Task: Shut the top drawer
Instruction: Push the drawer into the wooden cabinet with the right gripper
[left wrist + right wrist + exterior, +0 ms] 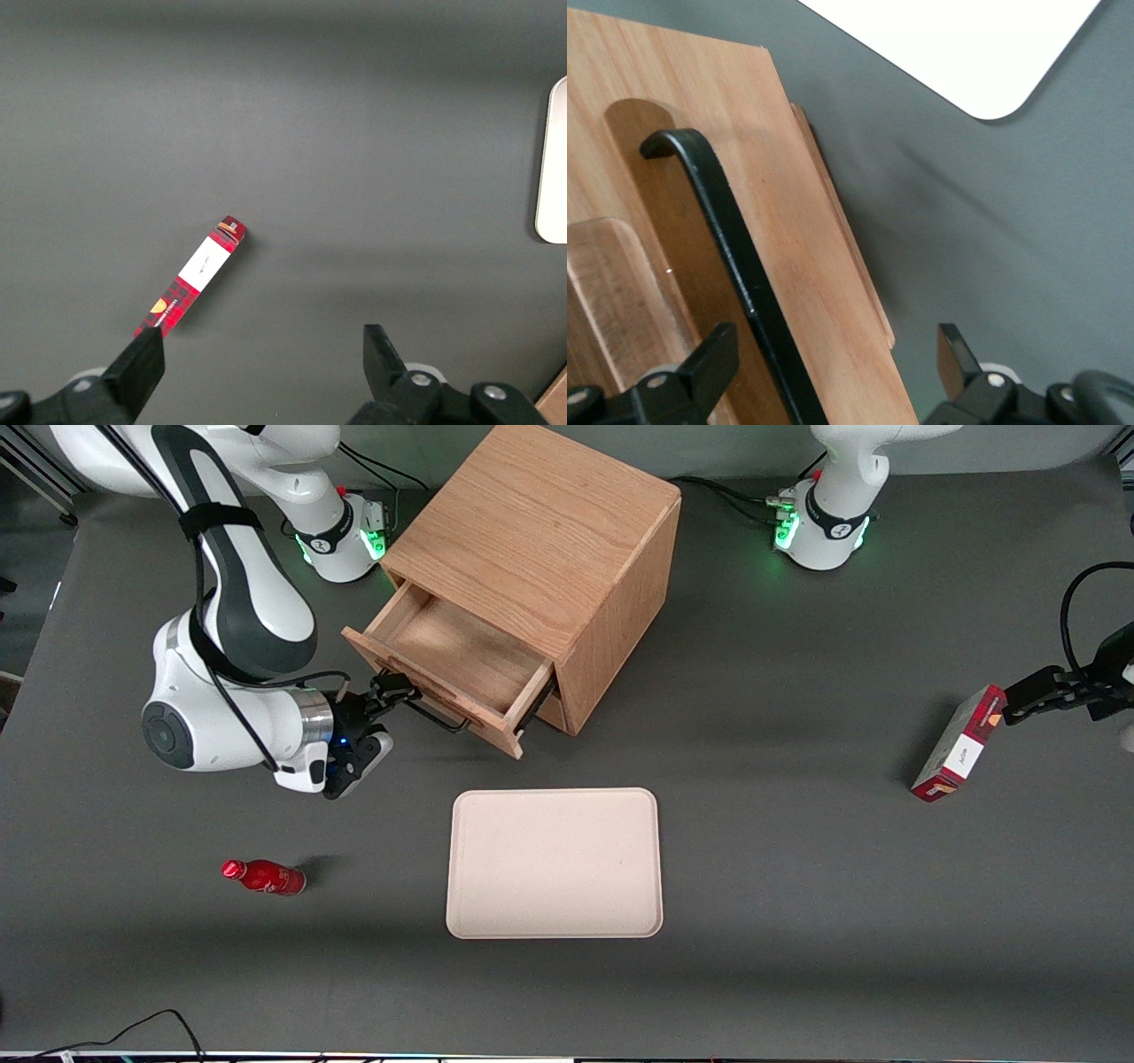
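Note:
The light oak cabinet (540, 531) stands at the back of the table. Its top drawer (461, 660) is pulled out and looks empty. The drawer's front panel (797, 266) and thin black bar handle (735, 257) fill the right wrist view; the handle also shows in the front view (438, 717). My right gripper (396, 695) is in front of the drawer, at the handle's end toward the working arm. It is open (833, 363), with one finger on each side of the handle and the panel's edge, gripping nothing.
A beige tray (554, 864) lies nearer the front camera than the cabinet and shows in the right wrist view (966, 44). A red bottle (264, 877) lies on its side toward the working arm's end. A red box (957, 744) stands toward the parked arm's end.

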Controlling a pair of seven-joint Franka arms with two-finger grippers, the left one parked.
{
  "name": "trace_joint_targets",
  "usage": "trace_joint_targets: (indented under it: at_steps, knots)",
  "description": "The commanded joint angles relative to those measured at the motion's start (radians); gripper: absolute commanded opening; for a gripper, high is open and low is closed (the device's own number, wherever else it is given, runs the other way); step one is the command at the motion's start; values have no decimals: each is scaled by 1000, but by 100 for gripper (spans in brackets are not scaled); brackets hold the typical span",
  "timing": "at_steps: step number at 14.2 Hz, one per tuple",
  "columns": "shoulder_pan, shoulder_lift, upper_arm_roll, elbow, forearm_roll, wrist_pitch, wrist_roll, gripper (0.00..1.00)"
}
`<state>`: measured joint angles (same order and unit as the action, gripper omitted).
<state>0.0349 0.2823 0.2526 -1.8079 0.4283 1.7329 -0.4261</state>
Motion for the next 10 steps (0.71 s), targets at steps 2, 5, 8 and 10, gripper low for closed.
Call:
trace_joint_targets:
  at_steps: [2, 5, 8, 10]
  knots:
    - [2, -78, 30, -112, 49, 63, 26, 100]
    - [-1, -94, 85, -125, 55, 86, 113, 100]
    - [-1, -121, 105, -152, 61, 94, 135, 100]
    - [0, -149, 111, -191, 84, 108, 135, 100]
